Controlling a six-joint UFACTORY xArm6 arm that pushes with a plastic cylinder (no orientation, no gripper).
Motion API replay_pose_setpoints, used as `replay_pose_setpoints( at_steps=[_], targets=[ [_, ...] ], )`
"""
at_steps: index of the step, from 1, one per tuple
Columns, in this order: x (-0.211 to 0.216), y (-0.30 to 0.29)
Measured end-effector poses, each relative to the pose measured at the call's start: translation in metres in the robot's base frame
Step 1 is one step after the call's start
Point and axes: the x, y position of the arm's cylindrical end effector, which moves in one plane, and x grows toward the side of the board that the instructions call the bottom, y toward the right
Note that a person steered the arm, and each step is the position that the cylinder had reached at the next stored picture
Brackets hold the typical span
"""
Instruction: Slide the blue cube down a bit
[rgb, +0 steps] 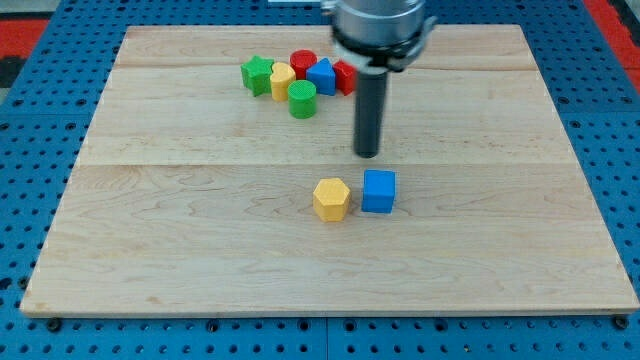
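While tool tip (367, 153) sits just behind, blue cube (379, 191) w/ yellow block (331, 199) beside

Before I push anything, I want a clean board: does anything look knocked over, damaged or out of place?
Nothing stands out. The blue cube and yellow block sit flat mid-board, my tip just behind the cube. The other blocks are bunched near the top of the wooden board, none tipped.

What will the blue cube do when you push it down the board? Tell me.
The blue cube sits on a flat face, so it should slide rather than roll. It looks small and probably light. My tip is just behind it, slightly left of centre, so it may twist. The yellow hexagonal block sits close on its left.
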Motion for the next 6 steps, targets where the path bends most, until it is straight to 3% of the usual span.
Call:
replay_pose_setpoints(
  at_steps=[1, 3, 4, 5, 6],
  targets=[
    [0.017, 0.036],
    [0.083, -0.027],
    [0.088, -0.041],
    [0.071, 0.0],
    [0.035, -0.001]
  ],
)
